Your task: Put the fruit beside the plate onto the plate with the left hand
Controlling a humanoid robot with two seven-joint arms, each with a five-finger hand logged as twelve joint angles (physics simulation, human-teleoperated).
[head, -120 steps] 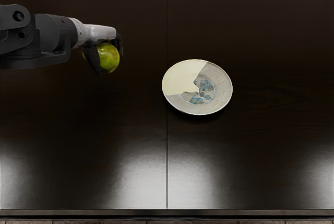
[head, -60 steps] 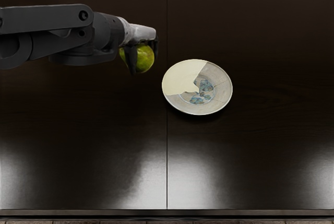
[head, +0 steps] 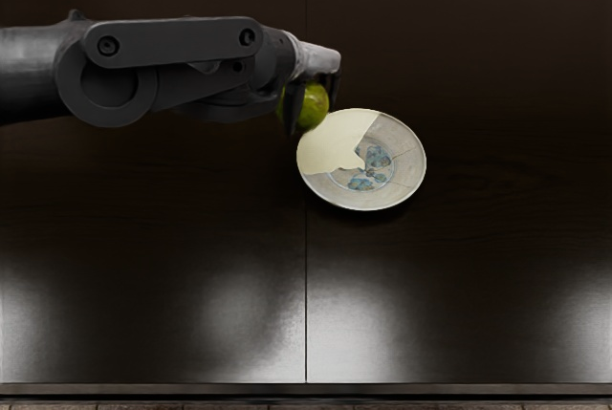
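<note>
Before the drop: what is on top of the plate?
Nothing lies on the plate, only its blue motif. The left hand holds the green fruit at the upper-left rim, hiding that edge.

The left arm [head: 143, 71] is dark grey, built of rounded links, with a flat black side bar [head: 172, 42] bearing round pivot caps. A pale silver cuff [head: 316, 56] meets the dark-fingered left hand [head: 304, 93].
</note>
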